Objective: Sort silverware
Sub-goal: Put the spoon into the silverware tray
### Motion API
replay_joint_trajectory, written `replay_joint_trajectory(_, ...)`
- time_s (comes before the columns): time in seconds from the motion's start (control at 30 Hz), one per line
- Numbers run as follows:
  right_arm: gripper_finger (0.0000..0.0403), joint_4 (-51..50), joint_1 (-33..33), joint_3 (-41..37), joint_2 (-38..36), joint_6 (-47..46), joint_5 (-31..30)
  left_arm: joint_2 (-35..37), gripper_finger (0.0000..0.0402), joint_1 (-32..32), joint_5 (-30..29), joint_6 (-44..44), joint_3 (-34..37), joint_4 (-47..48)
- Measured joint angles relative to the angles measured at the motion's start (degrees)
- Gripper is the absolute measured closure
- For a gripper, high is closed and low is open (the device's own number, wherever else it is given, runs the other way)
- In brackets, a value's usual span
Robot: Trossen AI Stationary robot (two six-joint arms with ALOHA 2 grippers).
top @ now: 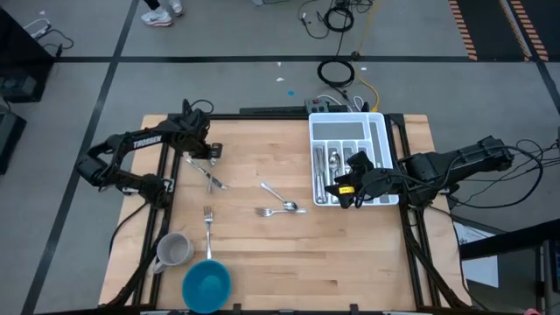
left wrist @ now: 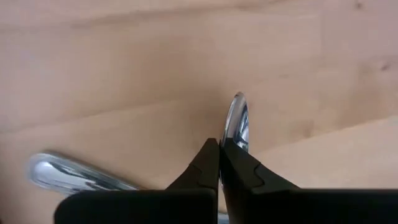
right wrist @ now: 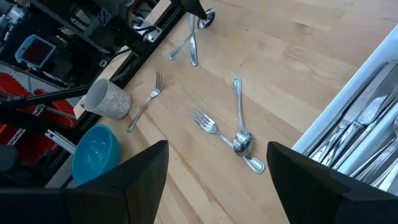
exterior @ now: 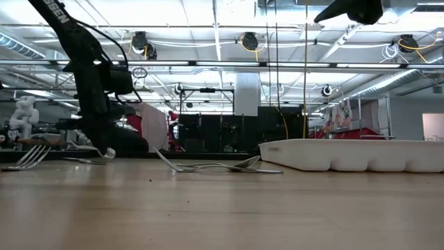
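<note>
Nearest the overhead camera's lower edge: blue bowl (top: 206, 285) at the front of the wooden tabletop (top: 262, 254), grey mug (top: 173, 250) just beside it toward the left, upright. A lone fork (top: 208, 224) lies near both, tines toward the far edge. Mid-tabletop: a fork and a spoon in a small crossed cluster, touching one another. Left hand (top: 213, 152) is down at the far-left part of the tabletop, fingers (left wrist: 211, 165) pinched together; the wrist view shows a rounded shiny piece (left wrist: 237, 123) poking out just past the tips, but whether it is actually gripped cannot be told. Another piece lies just beside that hand, crossed with the one at its fingertips. Right hand (top: 352, 185) hangs above the near end of the white organiser tray (top: 381, 127) at the right side, fingers spread wide, nothing between them. Several pieces of silverware (top: 327, 164) already lie lengthwise in the tray's compartments. Low view: right arm overhead, well clear of the tray.
</note>
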State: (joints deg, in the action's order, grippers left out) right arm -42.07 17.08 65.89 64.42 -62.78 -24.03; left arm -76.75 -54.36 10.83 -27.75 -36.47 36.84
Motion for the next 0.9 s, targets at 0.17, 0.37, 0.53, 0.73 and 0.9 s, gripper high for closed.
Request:
replay_joint_trajectory(0.17, 0.0140, -0.45, 0.00, -0.04, -0.07, 0.75, -0.06, 2.38, 0.0397, 3.41, 2.88, -3.92, -0.04, -0.68)
replay_joint_trajectory(0.37, 0.0140, -5.30, 0.01, -0.04, -1.03, -1.31, -3.48, 8.99, 0.0398, 9.16, 5.68, -11.39, -0.15, -3.73)
replay_joint_trajectory(0.53, 0.0140, -8.75, 0.01, -0.04, -3.45, -2.45, -6.13, 15.21, 0.0398, 14.08, 5.73, -17.16, -1.99, -6.38)
replay_joint_trajectory(0.73, 0.0140, -11.06, 0.04, -0.04, -8.16, -2.54, -8.26, 18.95, 0.0398, 19.36, 5.07, -23.38, -4.31, -14.75)
replay_joint_trajectory(0.9, 0.0140, -11.54, 0.07, -0.04, -12.88, -1.09, -9.05, 17.51, 0.0398, 22.83, 2.16, -28.17, -4.83, -24.71)
